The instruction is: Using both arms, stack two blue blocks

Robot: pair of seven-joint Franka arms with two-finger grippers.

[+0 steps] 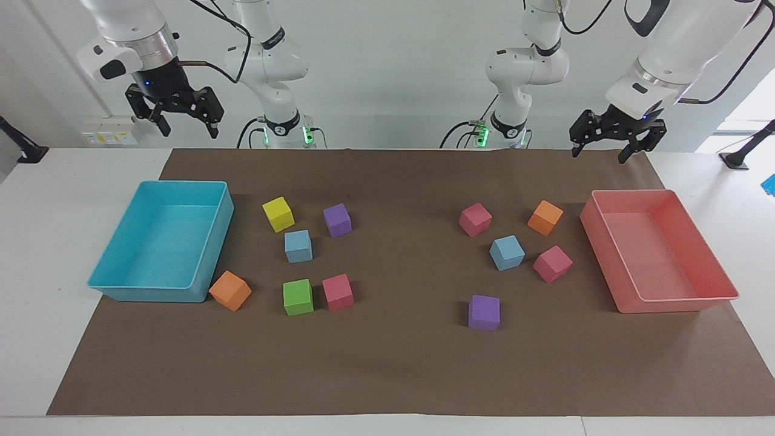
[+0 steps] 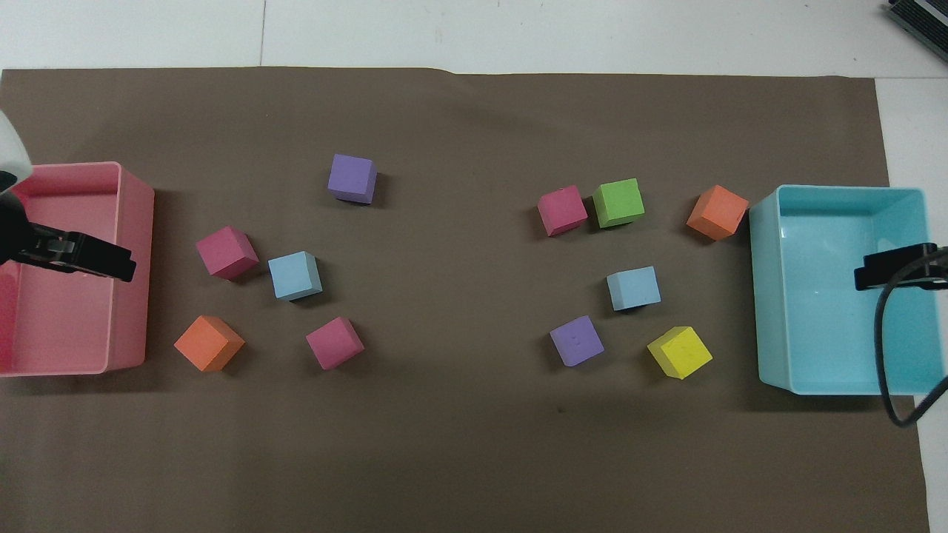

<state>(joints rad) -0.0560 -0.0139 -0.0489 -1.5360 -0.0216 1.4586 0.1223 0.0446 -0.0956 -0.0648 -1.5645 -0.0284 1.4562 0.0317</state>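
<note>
1. The left tool (image 1: 611, 145) hangs high in the air over the pink tray (image 1: 720, 284) at the left arm's end of the tabletop (image 1: 36, 290); its fingers stand spread apart and hold nothing.
2. The right tool (image 1: 181, 121) hangs high over the turquoise tray (image 1: 218, 242) at the right arm's end, fingers likewise wide apart and empty.
3. One blue block (image 1: 507, 252) sits on the brown paper (image 1: 393, 363) toward the left arm's end, between two pink cubes (image 1: 475, 219), with an orange cube (image 1: 545, 217) nearby and a purple cube (image 1: 484, 312) farther from the robots.
4. The other blue block (image 1: 298, 246) sits toward the right arm's end, just beside a yellow cube (image 1: 278, 214) and near a purple cube (image 1: 337, 219); a green cube (image 1: 298, 297) and a pink cube (image 1: 338, 292) lie farther from the robots.
5. The two blue blocks are well apart, each flat on the paper, neither touched by a tool.
6. A second orange cube (image 1: 230, 290) rests against the corner of the turquoise tray.
</note>
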